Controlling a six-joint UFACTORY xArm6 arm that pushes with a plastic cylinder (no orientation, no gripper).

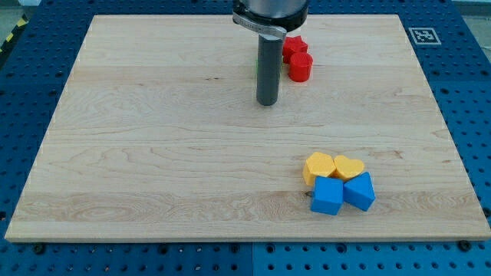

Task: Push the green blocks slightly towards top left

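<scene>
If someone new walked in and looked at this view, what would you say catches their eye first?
Probably the dark rod, coming down from the view's top centre, with my tip on the wooden board. Just right of it sit two red blocks, and only a green sliver shows at the rod's left edge. Towards the bottom right, two yellow blocks and two blue blocks huddle together.

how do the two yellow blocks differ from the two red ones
The yellow blocks lie at the view's lower right, touching the blue blocks; the red blocks sit near the view's top, beside my tip. One yellow looks heart-shaped; the reds look blockier. Each pair touches.
</scene>
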